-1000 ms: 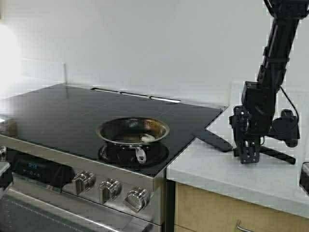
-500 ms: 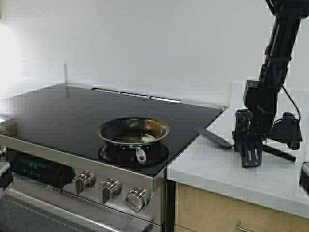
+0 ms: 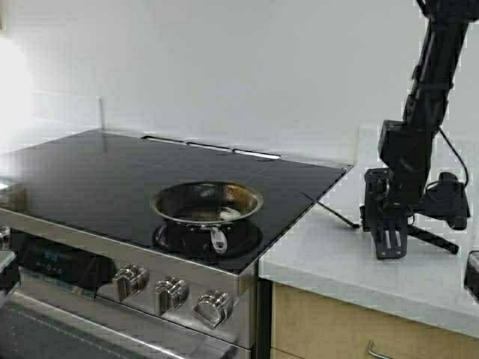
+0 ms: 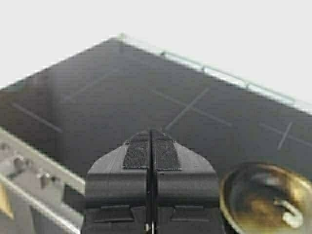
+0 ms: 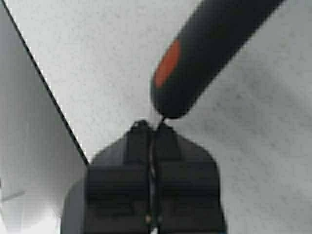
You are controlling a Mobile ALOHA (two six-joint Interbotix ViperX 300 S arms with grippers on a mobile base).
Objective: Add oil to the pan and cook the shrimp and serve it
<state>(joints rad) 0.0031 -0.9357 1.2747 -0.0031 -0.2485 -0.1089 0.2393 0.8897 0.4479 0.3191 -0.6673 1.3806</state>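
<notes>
The pan [image 3: 206, 203] sits on the front burner of the black stovetop [image 3: 112, 172], stubby handle toward me. One pale shrimp [image 3: 228, 215] lies inside it. The left wrist view shows the pan [image 4: 263, 195] with the shrimp [image 4: 289, 213]. My left gripper [image 4: 151, 132] hovers shut and empty over the stove's front left. My right gripper [image 3: 389, 243] points down at the counter, shut on the thin neck of a black spatula [image 3: 333, 212] whose blade stands on edge. The spatula's black handle with an orange mark [image 5: 204, 53] reaches away from the right gripper [image 5: 153, 127]. The oil is out of view.
The pale countertop [image 3: 329, 258] lies right of the stove, its edge close to the spatula blade. Steel knobs [image 3: 172, 293] line the stove's front. A dark object [image 3: 473, 275] sits at the far right edge. A white wall stands behind.
My right gripper has shifted slightly right. The spatula blade has turned from lying flat to standing on edge. The pan and the left gripper have not moved.
</notes>
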